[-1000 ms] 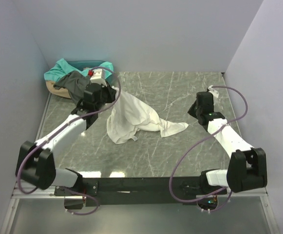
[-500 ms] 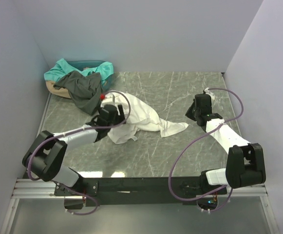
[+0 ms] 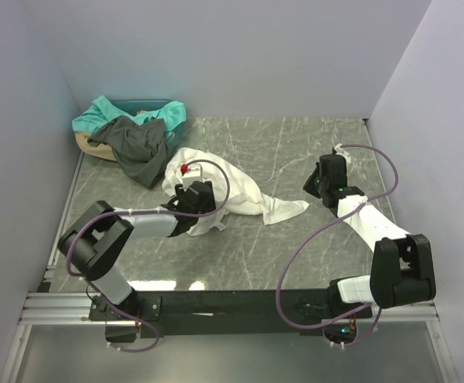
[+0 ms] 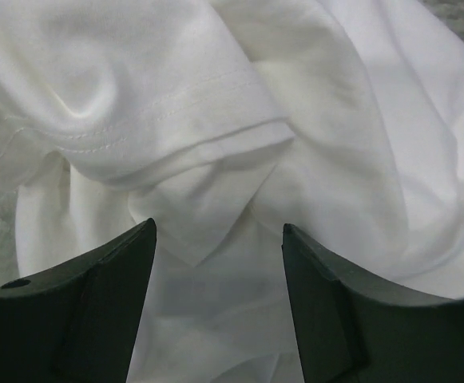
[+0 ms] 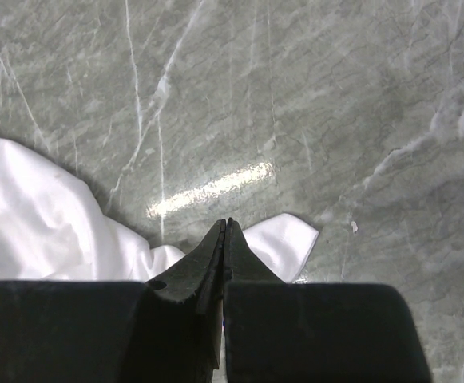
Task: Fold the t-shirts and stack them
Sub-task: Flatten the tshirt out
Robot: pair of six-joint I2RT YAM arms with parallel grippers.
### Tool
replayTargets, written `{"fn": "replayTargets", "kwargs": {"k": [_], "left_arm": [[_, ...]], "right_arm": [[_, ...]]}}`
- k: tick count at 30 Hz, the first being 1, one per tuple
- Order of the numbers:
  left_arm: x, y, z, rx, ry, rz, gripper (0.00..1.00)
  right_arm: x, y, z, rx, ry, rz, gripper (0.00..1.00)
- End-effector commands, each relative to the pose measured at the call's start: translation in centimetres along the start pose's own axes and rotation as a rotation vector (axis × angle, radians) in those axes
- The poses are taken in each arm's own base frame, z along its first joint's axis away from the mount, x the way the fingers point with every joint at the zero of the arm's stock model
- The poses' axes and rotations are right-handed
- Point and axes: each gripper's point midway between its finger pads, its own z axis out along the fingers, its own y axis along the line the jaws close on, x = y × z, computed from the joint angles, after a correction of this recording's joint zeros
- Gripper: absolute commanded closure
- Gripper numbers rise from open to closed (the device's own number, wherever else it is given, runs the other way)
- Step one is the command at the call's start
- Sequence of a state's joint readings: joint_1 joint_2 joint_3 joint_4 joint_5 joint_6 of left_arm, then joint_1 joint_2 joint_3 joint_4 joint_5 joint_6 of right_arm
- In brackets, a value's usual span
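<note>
White t-shirt (image 3: 235,189), dark grey shirt (image 3: 140,148), teal shirt (image 3: 104,112) — three garments, two tools, left tool (image 4: 218,231) open, right tool (image 5: 225,231) closed

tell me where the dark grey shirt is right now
In the top view the dark grey shirt lies at the table's far left, partly over the teal shirt, with the crumpled white shirt just to its right.

- The left arm (image 3: 144,219) lies low, its elbow folded sharply and its forearm reaching right. The left gripper (image 4: 218,227) points downward, its fingers (image 4: 96,311) spread wide apart.
- The right arm (image 3: 367,223) reaches forward and inward. The right gripper (image 5: 224,227) has both tips pressed tightly together.
</note>
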State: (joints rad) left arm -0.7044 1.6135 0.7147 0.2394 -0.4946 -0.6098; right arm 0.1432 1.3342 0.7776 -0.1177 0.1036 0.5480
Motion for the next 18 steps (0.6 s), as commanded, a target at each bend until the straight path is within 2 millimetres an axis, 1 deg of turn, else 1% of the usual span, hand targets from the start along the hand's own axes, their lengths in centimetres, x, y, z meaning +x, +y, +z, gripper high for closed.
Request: {"fn": "replayTargets", "kwargs": {"k": [1, 2, 4, 5, 7, 9, 14, 15, 18], "left_arm": [[-2.3, -0.5, 1.0, -0.048, -0.062, 0.003, 0.30], [-1.9, -0.4, 1.3, -0.058, -0.053, 0.014, 0.32], [-2.1, -0.3, 1.7, -0.080, -0.057, 0.015, 0.37], [-1.9, -0.1, 1.8, -0.097, -0.049, 0.021, 0.39], [-1.8, 0.2, 1.9, -0.116, -0.050, 0.022, 0.45], [-1.4, 0.6, 2.0, -0.132, -0.043, 0.028, 0.48], [-0.7, 1.1, 2.1, -0.146, -0.030, 0.029, 0.50], [-0.6, 1.0, 2.2, -0.148, -0.025, 0.033, 0.52], [0.1, 1.2, 2.4, -0.153, -0.003, 0.044, 0.53]], "right_arm": [[-0.8, 0.2, -0.2, -0.018, -0.036, -0.010, 1.00], [-0.9, 0.3, -0.4, -0.023, -0.042, -0.008, 1.00], [-1.0, 0.2, -0.5, -0.023, -0.047, -0.009, 1.00], [-1.0, 0.3, -0.5, -0.025, -0.048, -0.009, 1.00], [-1.1, 0.2, -0.6, -0.021, -0.050, -0.010, 1.00], [-1.1, 0.2, -0.6, -0.023, -0.051, -0.011, 1.00], [-1.0, 0.4, -0.5, -0.033, -0.046, -0.010, 1.00], [-1.0, 0.4, -0.5, -0.031, -0.046, -0.012, 1.00], [-1.0, 0.4, -0.5, -0.032, -0.047, -0.011, 1.00]]}}
